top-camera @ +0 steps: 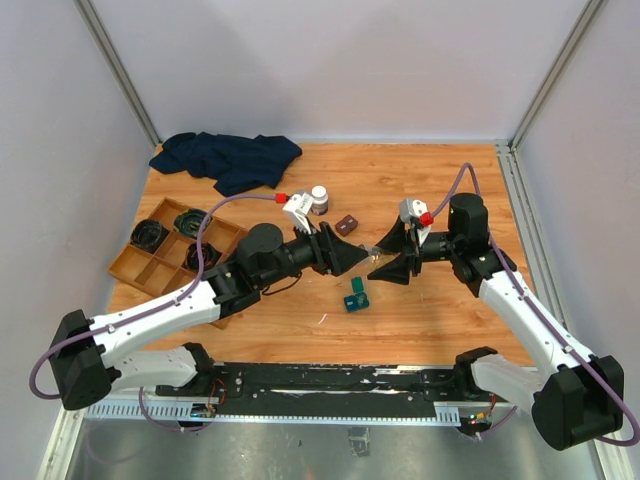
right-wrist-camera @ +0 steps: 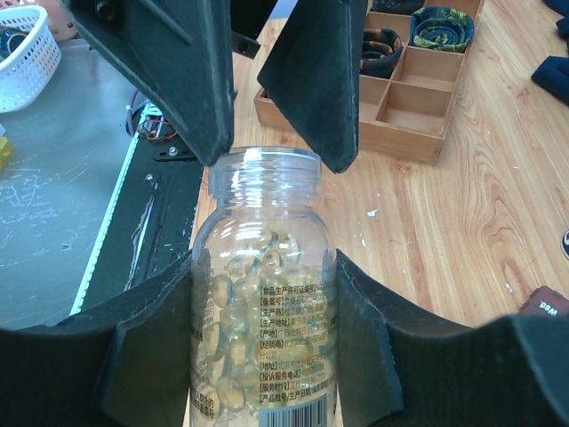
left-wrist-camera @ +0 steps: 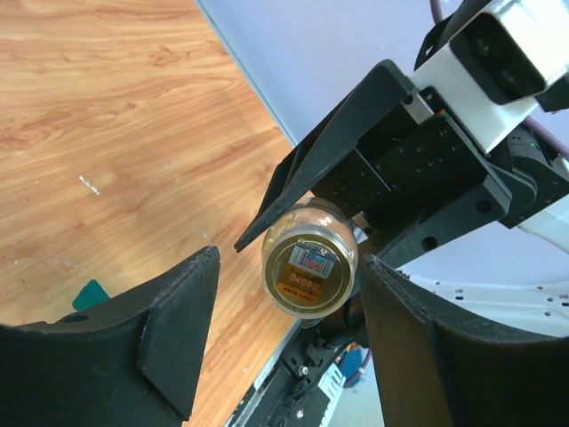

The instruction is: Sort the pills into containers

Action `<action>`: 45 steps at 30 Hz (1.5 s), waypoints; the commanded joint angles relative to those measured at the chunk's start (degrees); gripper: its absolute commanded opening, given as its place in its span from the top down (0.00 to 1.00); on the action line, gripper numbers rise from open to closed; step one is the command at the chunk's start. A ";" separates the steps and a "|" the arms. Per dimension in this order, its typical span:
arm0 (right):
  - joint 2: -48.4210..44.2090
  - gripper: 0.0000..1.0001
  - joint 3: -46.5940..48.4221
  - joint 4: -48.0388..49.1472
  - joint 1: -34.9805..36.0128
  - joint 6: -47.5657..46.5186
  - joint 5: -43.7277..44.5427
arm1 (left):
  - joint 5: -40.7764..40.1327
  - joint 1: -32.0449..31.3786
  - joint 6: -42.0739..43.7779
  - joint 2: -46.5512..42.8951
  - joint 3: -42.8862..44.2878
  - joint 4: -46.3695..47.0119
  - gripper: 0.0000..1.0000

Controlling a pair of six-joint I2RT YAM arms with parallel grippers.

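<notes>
Wooden bench (top-camera: 420,190): we see right jaws clamping a clear plastic bottle of yellow pills (right-wrist-camera: 262,294), axis level, mouth between the half-open, empty left jaws; the small teal case (top-camera: 355,297) lies on the bench nearby.

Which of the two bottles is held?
The clear plastic bottle of yellow capsules, in the right hand; the dark, white-capped bottle stands free on the wooden table.

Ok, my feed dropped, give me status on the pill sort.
Right pincer clamped on capped pill bottle. Left pincer open at its mouth. Teal case on table nearby, path clear.
</notes>
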 commanded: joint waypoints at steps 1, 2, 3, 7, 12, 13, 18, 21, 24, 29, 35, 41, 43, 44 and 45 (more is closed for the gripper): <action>0.03 0.99 1.66 0.69 -0.51 -0.92 -1.25 | 0.96 -0.72 0.50 1.23 2.46 -0.01 0.34; 0.02 0.99 1.67 0.64 -0.53 -0.89 -1.25 | 1.23 -0.86 0.41 1.45 2.60 0.05 0.36; -0.03 0.99 1.66 0.62 -0.53 -0.89 -1.25 | 1.45 -0.85 0.39 1.63 2.81 0.08 0.37; -0.05 1.00 1.61 0.65 -0.53 -0.83 -1.29 | 2.52 -0.90 0.31 2.12 3.10 0.52 0.45; -0.05 0.99 1.63 0.67 -0.52 -0.84 -1.33 | 3.99 -0.92 0.37 2.83 3.31 0.61 0.51; -0.07 1.00 1.66 0.70 -0.52 -0.90 -1.33 | 4.37 -0.92 0.39 2.96 3.33 0.68 0.52; -0.13 0.99 1.67 0.68 -0.53 -0.87 -1.41 | 6.04 -0.95 1.16 3.36 2.97 1.53 0.64; -0.27 0.99 1.62 0.66 -0.53 -0.82 -1.40 | 8.20 -0.79 2.89 3.27 1.47 3.68 0.69; -0.35 0.99 1.63 0.64 -0.52 -0.82 -1.42 | 12.13 0.31 5.73 2.96 -1.65 9.17 0.72; -0.62 0.99 1.66 0.66 -0.53 -0.81 -1.44 | 17.91 1.83 14.03 2.95 -6.16 16.01 0.73; -0.78 0.99 1.74 0.75 -0.53 -0.78 -1.51 | 26.49 2.07 30.36 5.02 -7.50 20.35 0.74; -0.90 0.99 1.73 0.79 -0.62 -0.78 -1.60 | 39.83 6.40 41.69 8.01 -6.66 20.21 0.73; -0.86 0.99 1.66 0.77 -0.57 -0.80 -1.72 | 42.83 8.03 43.21 8.75 -6.09 20.19 0.72; -0.85 0.99 1.66 0.77 -0.58 -0.82 -1.65 | 43.79 8.82 43.49 9.11 -5.65 20.21 0.71; -0.84 0.99 1.71 0.74 -0.55 -0.81 -1.68 | 44.51 9.51 43.63 9.51 -4.99 20.17 0.71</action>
